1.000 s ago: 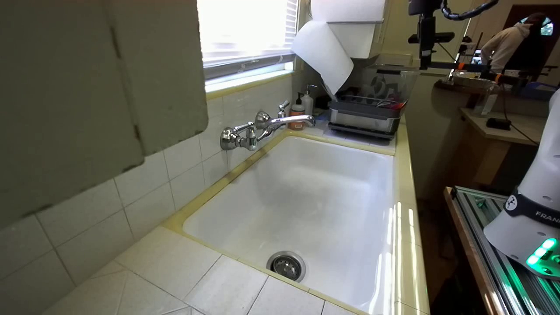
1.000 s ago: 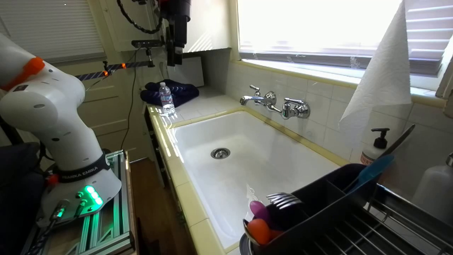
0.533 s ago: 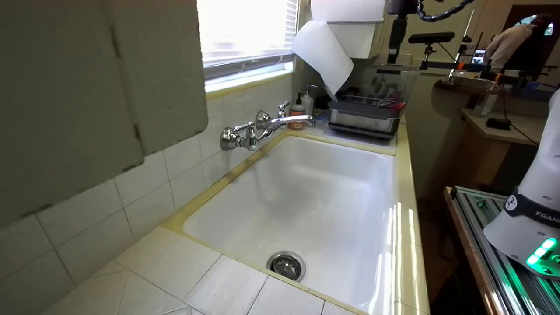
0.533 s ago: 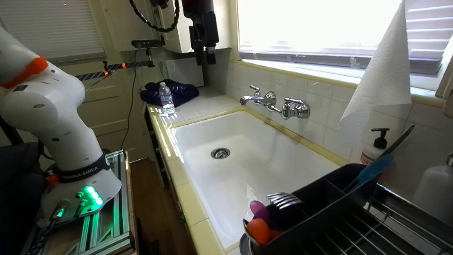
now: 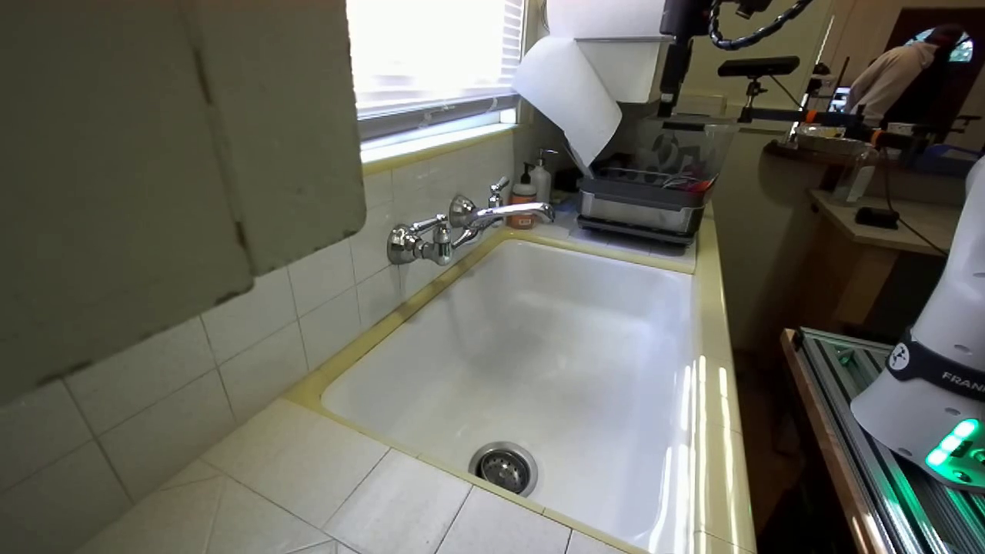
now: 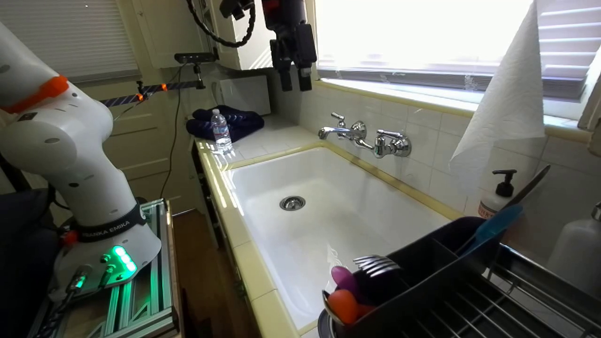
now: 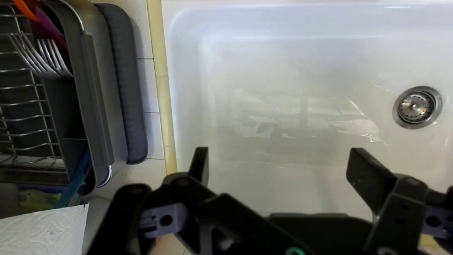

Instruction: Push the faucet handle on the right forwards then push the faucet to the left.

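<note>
Across from me the chrome faucet (image 6: 345, 133) jutted from the tiled wall (image 6: 431, 141) above the white sink (image 6: 324, 234), its long spout (image 5: 515, 209) reaching outward. The faucet handle (image 6: 389, 134) on the right was the one nearer the dish rack (image 5: 642, 214), close to the wall; the second handle (image 6: 337, 116) sat on the other side of the spout. Above the sink, the robot arm (image 6: 84, 155) had its jaws pointing down and spread wide, higher than the faucet and well apart from it; the wrist view showed the sink between the two fingers (image 7: 370, 175). Forks (image 7: 46, 72) poked up from the rack, and a sheet of paper towel (image 6: 504, 89) hung near the window (image 6: 422, 33). By the end with the drain (image 6: 292, 203), a water bottle (image 6: 220, 132) stood on the tiled worktop (image 6: 281, 131) just beside some dark cloth (image 6: 245, 121).
</note>
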`<state>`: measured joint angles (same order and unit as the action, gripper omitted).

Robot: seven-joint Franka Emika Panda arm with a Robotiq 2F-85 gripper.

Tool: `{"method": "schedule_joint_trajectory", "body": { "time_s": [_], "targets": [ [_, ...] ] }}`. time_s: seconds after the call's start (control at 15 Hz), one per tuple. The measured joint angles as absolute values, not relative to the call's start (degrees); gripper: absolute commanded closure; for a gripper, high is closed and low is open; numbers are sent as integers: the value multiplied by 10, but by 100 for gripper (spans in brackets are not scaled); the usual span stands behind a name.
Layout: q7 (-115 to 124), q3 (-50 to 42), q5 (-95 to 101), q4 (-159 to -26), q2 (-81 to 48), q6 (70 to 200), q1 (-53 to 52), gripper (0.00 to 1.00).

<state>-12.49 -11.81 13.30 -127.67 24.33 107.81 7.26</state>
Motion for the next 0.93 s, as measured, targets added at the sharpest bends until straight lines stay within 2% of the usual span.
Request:
{"method": "schedule_joint_trajectory", "body": {
  "time_s": [0.4, 0.93],
  "targets": [
    [-89, -120, 121, -1271, 234, 1102, 76, 0],
    [-53, -132, 26, -1211, 123, 1217, 83, 0]
  ]
}}
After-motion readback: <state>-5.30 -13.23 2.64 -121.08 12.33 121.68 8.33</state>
